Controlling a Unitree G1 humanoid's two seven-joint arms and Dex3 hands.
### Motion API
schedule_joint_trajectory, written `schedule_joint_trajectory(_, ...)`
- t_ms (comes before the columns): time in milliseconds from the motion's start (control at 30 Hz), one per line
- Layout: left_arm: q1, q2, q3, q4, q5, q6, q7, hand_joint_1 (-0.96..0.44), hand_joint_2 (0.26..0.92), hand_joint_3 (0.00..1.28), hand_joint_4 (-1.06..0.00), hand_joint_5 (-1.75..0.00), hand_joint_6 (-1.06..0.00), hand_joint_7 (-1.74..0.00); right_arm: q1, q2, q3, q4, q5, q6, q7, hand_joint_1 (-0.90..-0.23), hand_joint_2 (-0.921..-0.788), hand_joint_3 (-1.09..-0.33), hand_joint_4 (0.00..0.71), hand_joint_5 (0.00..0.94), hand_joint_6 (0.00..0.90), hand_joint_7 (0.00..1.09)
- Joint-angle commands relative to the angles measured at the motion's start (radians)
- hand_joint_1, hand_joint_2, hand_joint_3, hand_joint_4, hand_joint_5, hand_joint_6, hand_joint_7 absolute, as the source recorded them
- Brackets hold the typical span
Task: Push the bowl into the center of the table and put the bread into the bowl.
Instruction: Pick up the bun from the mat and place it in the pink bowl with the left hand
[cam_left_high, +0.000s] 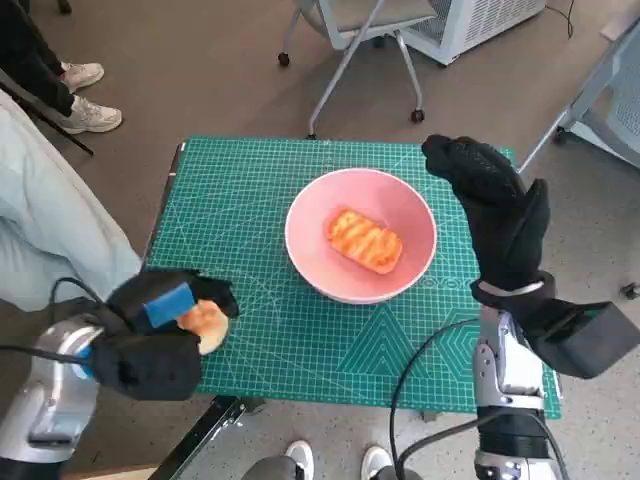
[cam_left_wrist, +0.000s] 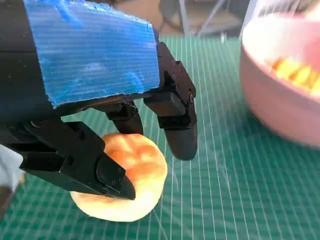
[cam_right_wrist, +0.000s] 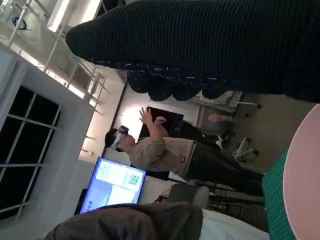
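- Green cutting mat is covering the small table, sitting mid-frame in the head view; brown floor is showing round it, with a wheeled chair base at top centre.
- Person's legs and white sneakers are showing at upper left of the head view; pale fabric is running down the left edge.
- Left hand is sitting at lower left of the head view, over the mat's near-left corner, fingers curling down onto a round bread roll.
- Left wrist view: black fingers are closing round the roll from above, touching it; roll is looking to be resting on the mat, can't tell if it's lifted.
- Pink bowl is sitting at about the centre of the mat, just right of frame centre, with a glazed orange bread piece lying inside it.
- Right hand is hanging at right of the head view, just beside the bowl's right rim, fingers extended and holding nothing; it's not touching the rim.
- Right wrist view: glove is filling the top, bowl edge at the right; a person wearing a headset and a lit screen are in the background.
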Motion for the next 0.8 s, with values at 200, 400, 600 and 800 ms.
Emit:
schedule_joint_trajectory(200, -0.016, 0.013, 0.115, -0.131, -0.098, -0.062, 0.016, 0.01, 0.890, 0.02, -0.83, -1.06, -0.73, -1.01, 0.010, -0.005, -0.005, 0.007, 0.016, 0.021, 0.014, -0.683, -0.921, -0.765, 0.231, 0.001, 0.080, 0.57)
schedule_joint_trajectory(400, -0.068, 0.003, 0.150, -0.192, -0.131, -0.067, 0.026, 0.00, 0.886, 0.01, -0.84, -1.07, -0.76, -0.96, 0.011, -0.008, -0.005, 0.003, 0.014, 0.022, 0.012, -0.682, -0.921, -0.765, 0.232, 0.002, 0.081, 0.57)
schedule_joint_trajectory(600, -0.146, -0.017, 0.131, -0.201, -0.128, -0.061, 0.043, 0.00, 0.884, 0.01, -0.83, -1.05, -0.78, -0.96, 0.010, -0.010, -0.005, 0.005, 0.014, 0.021, 0.013, -0.681, -0.921, -0.766, 0.234, 0.002, 0.081, 0.57)
schedule_joint_trajectory(800, -0.262, -0.050, 0.083, -0.210, -0.117, -0.043, 0.048, 0.00, 0.878, 0.01, -0.86, -1.00, -0.79, -0.98, 0.011, -0.013, -0.006, 0.008, 0.017, 0.020, 0.017, -0.683, -0.921, -0.766, 0.236, 0.003, 0.081, 0.57)
